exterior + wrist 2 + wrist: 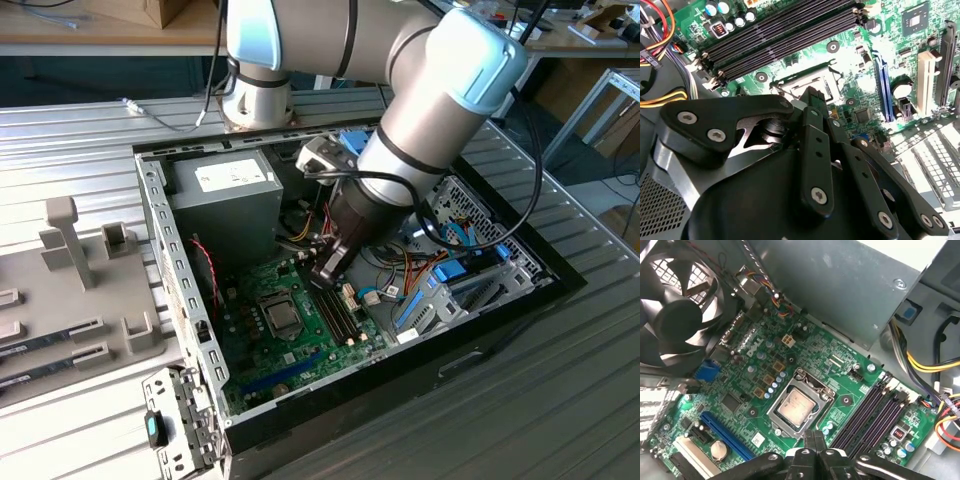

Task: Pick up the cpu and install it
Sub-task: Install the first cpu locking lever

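We see cpu (796, 406) seated flat in socket (801, 404) on green motherboard (740, 390), inside open computer case (180, 270). Gripper (813, 436) hovers just above socket edge, beside black memory slots (871, 412). Jaws pressed together, fingertips meeting, clasping nothing. Case fan (675, 315) nearby.

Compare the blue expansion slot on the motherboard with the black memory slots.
The blue expansion slot is blue and single; the black memory slots are black and run as a parallel group. The blue slot lies on one side of the CPU socket, the memory slots on the other. Both are long, narrow and empty.
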